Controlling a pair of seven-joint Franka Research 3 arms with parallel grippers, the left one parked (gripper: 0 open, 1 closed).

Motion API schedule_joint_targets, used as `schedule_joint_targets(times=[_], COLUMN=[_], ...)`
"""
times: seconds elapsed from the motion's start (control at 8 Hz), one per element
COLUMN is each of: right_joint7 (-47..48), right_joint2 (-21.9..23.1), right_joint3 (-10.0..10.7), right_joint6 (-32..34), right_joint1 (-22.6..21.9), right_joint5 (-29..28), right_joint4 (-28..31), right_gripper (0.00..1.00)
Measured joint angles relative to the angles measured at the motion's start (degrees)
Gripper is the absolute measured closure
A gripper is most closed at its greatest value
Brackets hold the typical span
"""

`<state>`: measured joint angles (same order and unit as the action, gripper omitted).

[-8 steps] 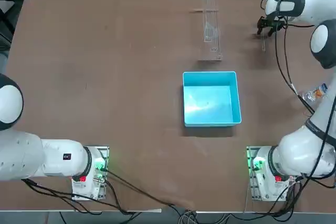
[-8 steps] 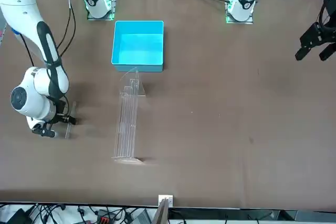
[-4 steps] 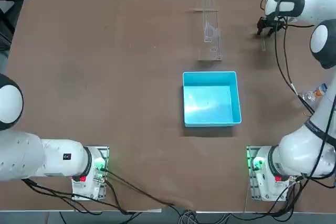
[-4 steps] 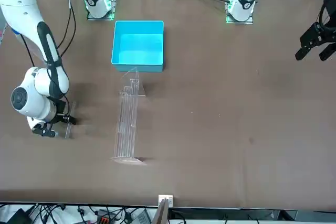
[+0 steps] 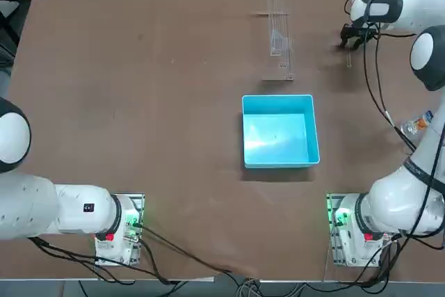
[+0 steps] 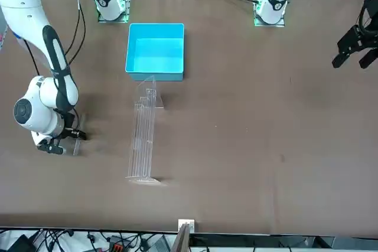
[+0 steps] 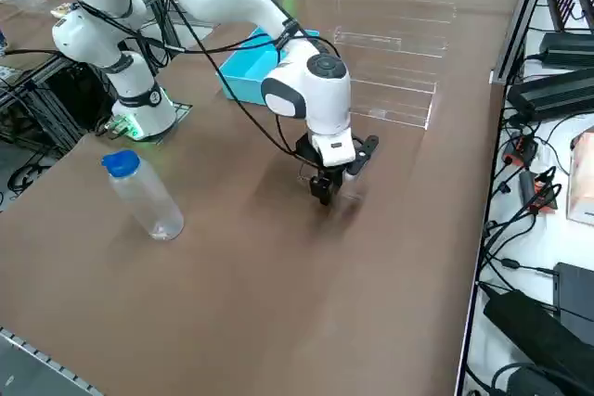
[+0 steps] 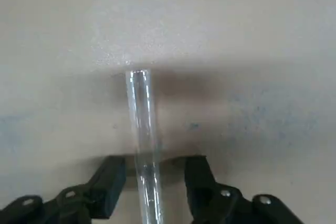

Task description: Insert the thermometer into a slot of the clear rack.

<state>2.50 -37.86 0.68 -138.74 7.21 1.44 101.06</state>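
The thermometer point(image 8: 143, 129) lies flat on the brown table as a thin clear glass rod, and it also shows faintly in the top view point(image 5: 348, 59). My right gripper point(image 8: 152, 179) is down at the table over the middle of it, open. One black fingertip point(image 8: 113, 174) stands on each side of the rod, with a gap visible on at least one side. That gripper sits at the far right of the table point(image 5: 352, 37) point(image 6: 62, 141) point(image 7: 327, 187). The clear rack point(image 5: 278, 29) point(image 6: 142, 137) point(image 7: 390, 62) stands apart, toward the table's middle.
A light-blue square box point(image 5: 279, 130) point(image 6: 155, 50) sits near the rack's end on the robot's side. A plastic bottle with a blue cap point(image 7: 144, 197) stands at the table's right edge. Black cables hang from the right arm point(image 5: 379, 95).
The right arm's wrist has shifted only very slightly over the thermometer. Rack, box and thermometer lie where they were.
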Motion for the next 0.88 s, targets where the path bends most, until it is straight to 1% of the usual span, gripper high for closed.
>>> schedule_joint_targets(times=[0.62, 0.88], right_joint7=[0.03, 0.04], right_joint2=[-0.03, 0.04], right_joint3=[0.00, -0.04], right_joint6=[0.00, 0.00], right_joint1=[0.00, 0.00], right_joint5=[-0.01, -0.04], right_joint4=[0.00, -0.08], right_gripper=[0.37, 0.48])
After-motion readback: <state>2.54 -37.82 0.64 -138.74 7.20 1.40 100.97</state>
